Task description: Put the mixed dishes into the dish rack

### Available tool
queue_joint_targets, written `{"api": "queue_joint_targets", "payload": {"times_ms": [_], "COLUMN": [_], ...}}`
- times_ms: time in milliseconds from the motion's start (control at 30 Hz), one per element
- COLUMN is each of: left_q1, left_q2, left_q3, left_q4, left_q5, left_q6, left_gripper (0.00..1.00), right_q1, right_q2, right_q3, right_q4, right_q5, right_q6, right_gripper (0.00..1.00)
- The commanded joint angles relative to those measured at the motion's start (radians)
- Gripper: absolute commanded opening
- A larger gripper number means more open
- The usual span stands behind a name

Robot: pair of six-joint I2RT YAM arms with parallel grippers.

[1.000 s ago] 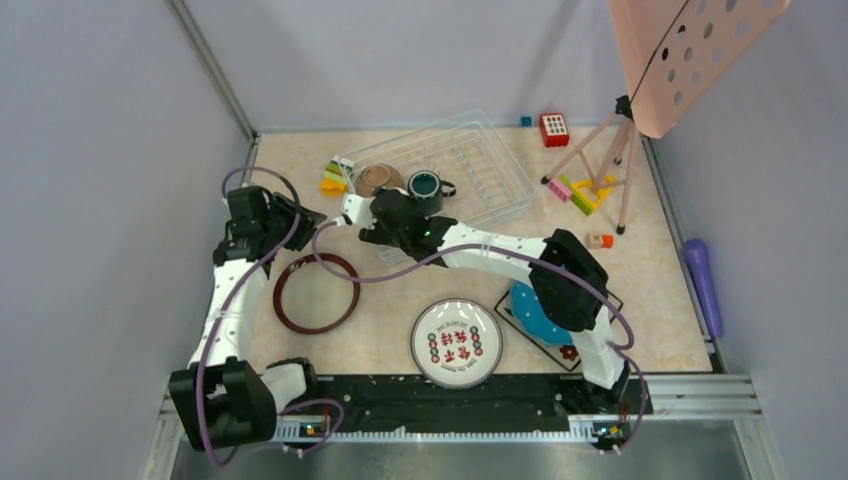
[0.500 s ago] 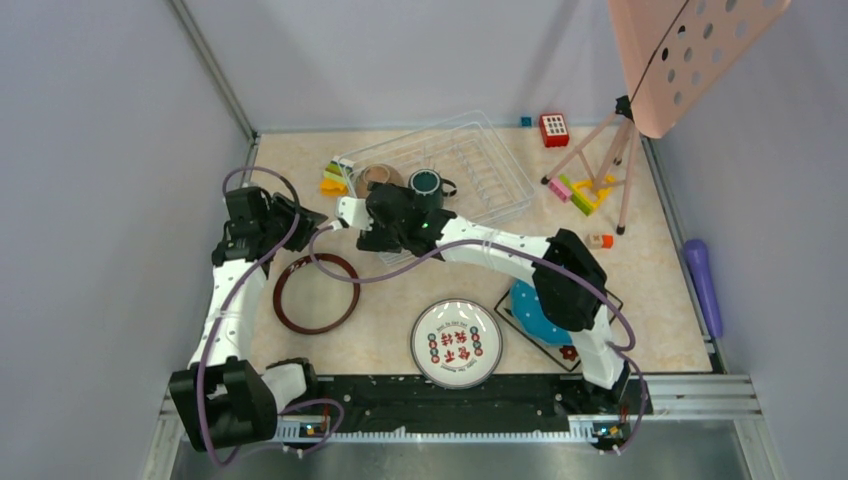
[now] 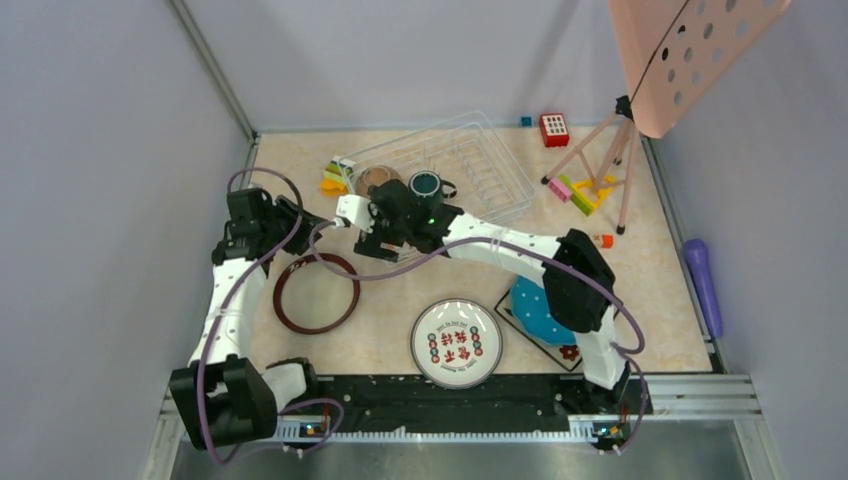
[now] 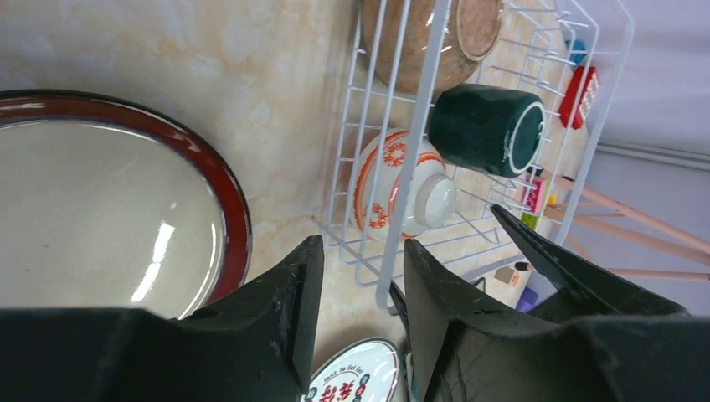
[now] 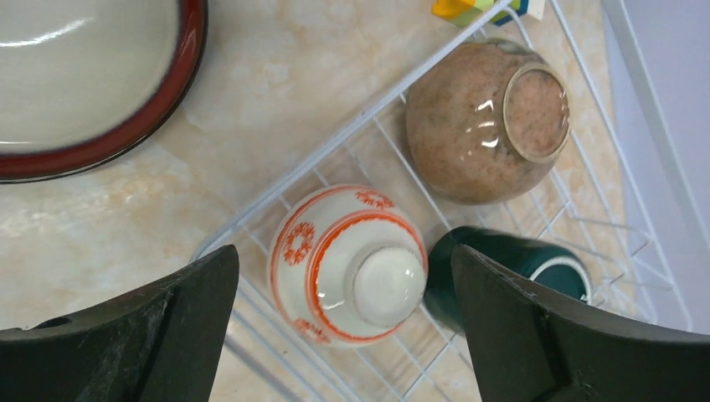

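The dish rack (image 3: 490, 160) lies at the back centre. In its near-left corner sit a brown bowl (image 5: 486, 121), a dark green mug (image 5: 502, 268) and a small orange-and-white bowl (image 5: 347, 264), upside down. My right gripper (image 5: 345, 276) hovers wide open over that small bowl without touching it. To the left of the rack, my left gripper (image 4: 362, 251) stands open and empty, with the rack's corner wire (image 4: 414, 159) just beyond its fingers. On the table lie a red-rimmed plate (image 3: 317, 292) and a white plate with red characters (image 3: 456, 343). A blue dotted plate (image 3: 530, 318) rests on a black square plate (image 3: 565, 350).
Toy blocks (image 3: 335, 178) lie at the rack's left corner and more blocks (image 3: 585, 190) at its right. A red keypad toy (image 3: 553, 129) sits at the back. A pink stand's tripod (image 3: 610, 160) is at the right, and a purple object (image 3: 703, 280) lies off the mat.
My right gripper's jaws have spread wider above the small bowl in the rack, and the right arm has shifted slightly. The left arm has not moved.
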Motion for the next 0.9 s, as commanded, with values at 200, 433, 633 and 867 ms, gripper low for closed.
{"api": "queue_joint_targets", "payload": {"times_ms": [200, 433, 633, 867], "left_q1": [0.007, -0.068, -0.358, -0.612], "left_q2": [-0.024, -0.079, -0.171, -0.174], "left_q3": [0.058, -0.047, -0.166, -0.332], "left_q4": [-0.252, -0.240, -0.128, 0.059], "left_q5": [-0.109, -0.022, 0.028, -0.033], "left_q6": [0.196, 0.233, 0.183, 0.029], "left_gripper": [0.71, 0.70, 0.69, 0.61], "right_q1": [-0.034, -0.044, -0.138, -0.193], "right_q2": [-0.379, -0.598, -0.820, -1.043], "right_q3": [-0.270, -0.472, -0.728, -0.950], "right_q4": [0.237, 0.077, -0.008, 0.027], "right_q5": [-0.064, -0.046, -0.248, -0.203], "right_q6": [0.550, 0.837, 0.889, 0.998], "right_gripper": [0.93, 0.93, 0.89, 0.87]}}
